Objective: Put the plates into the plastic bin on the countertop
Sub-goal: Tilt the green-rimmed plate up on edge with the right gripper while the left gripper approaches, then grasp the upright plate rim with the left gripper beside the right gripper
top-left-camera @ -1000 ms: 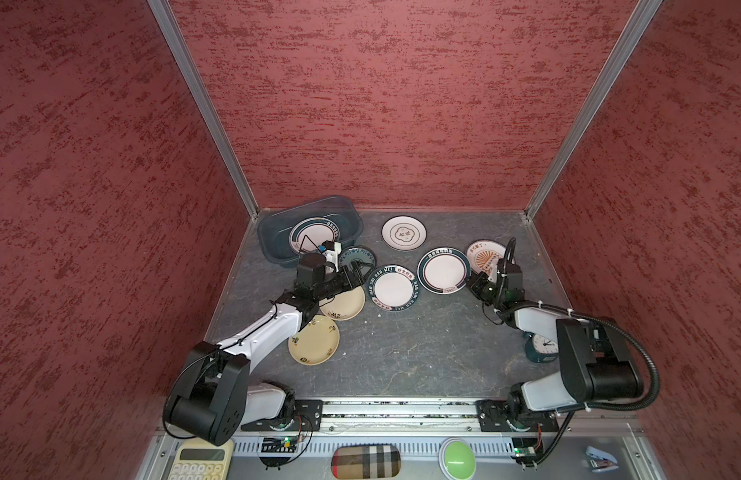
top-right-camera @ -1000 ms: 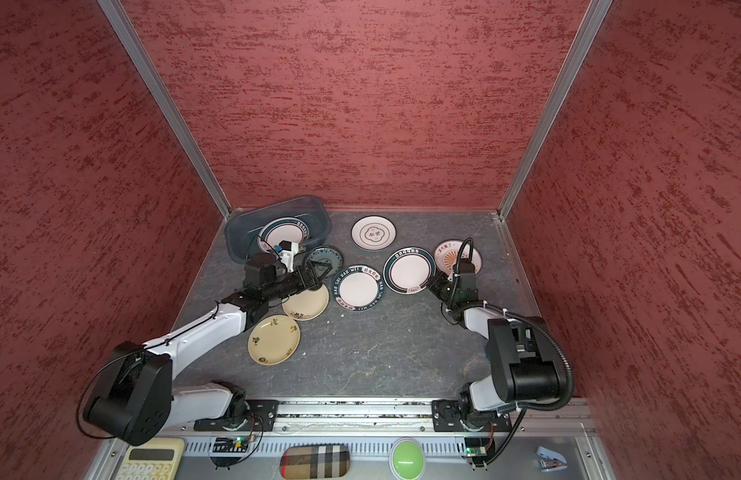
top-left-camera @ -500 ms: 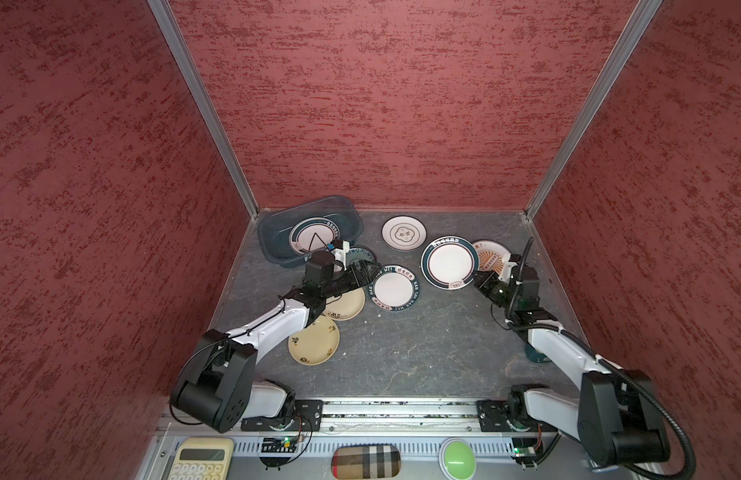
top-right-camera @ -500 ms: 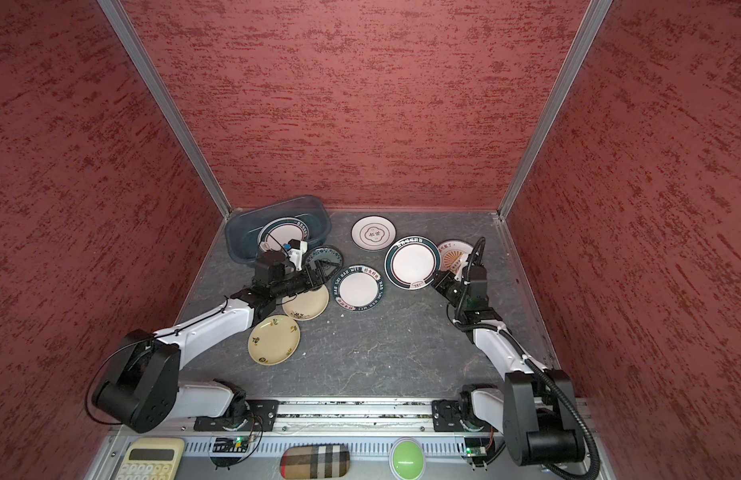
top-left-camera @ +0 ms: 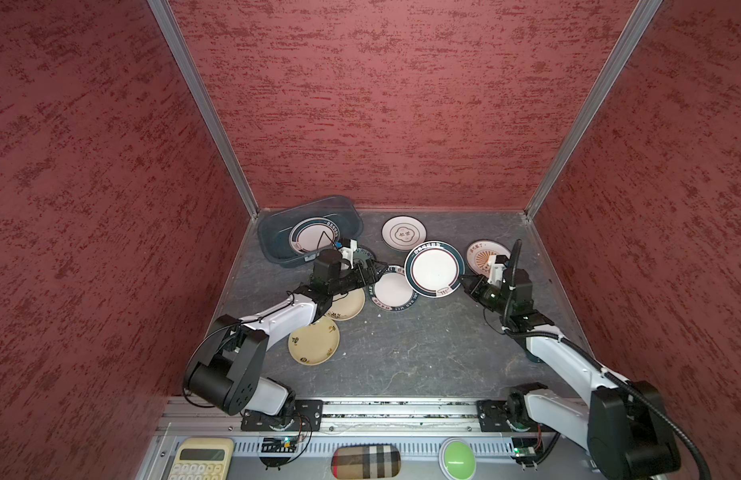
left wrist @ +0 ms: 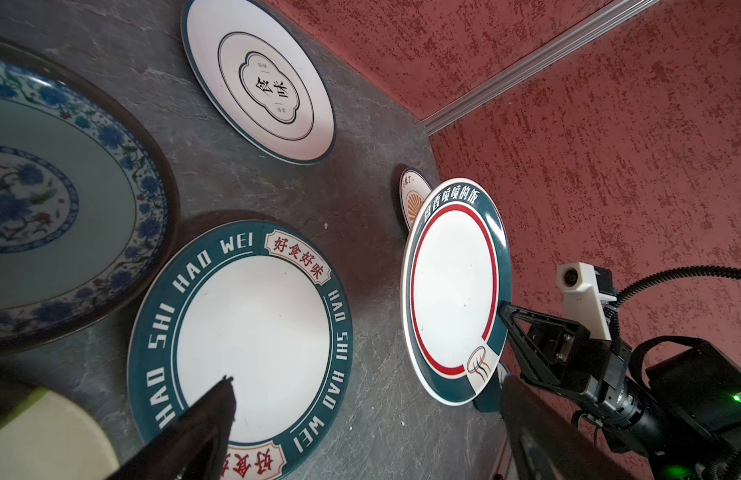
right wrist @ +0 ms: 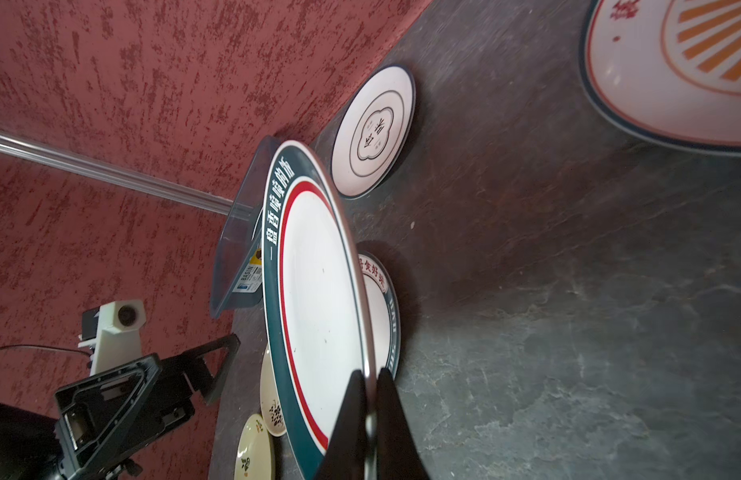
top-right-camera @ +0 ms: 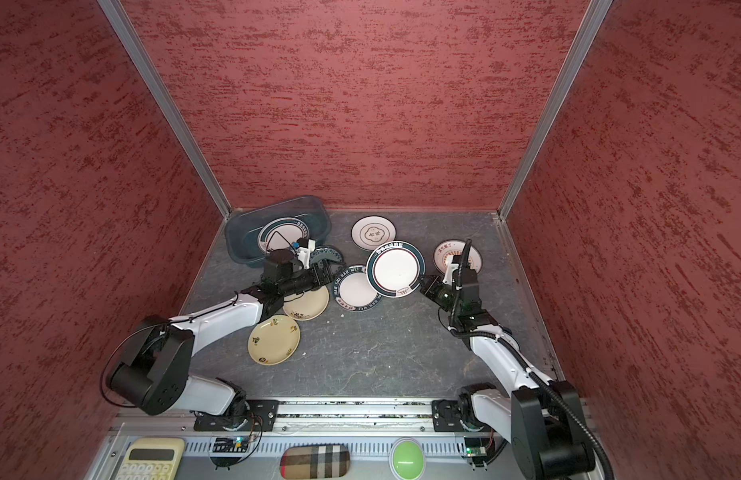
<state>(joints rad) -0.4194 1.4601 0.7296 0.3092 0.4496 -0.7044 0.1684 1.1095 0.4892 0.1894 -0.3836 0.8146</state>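
Bin [top-left-camera: 273,241] back-left on bench [top-left-camera: 423,353], one teal-rimmed plate [top-left-camera: 312,237] inside. Left jaws spread wide, empty, held well above the bench beside the lettered plate [top-left-camera: 391,291] in the top views. Right jaws clenched on rim of the red-ringed plate [top-left-camera: 433,270], lifted off bench, tilted, overlapping lettered plate in both top views; sunburst plate [top-left-camera: 483,255] flat behind
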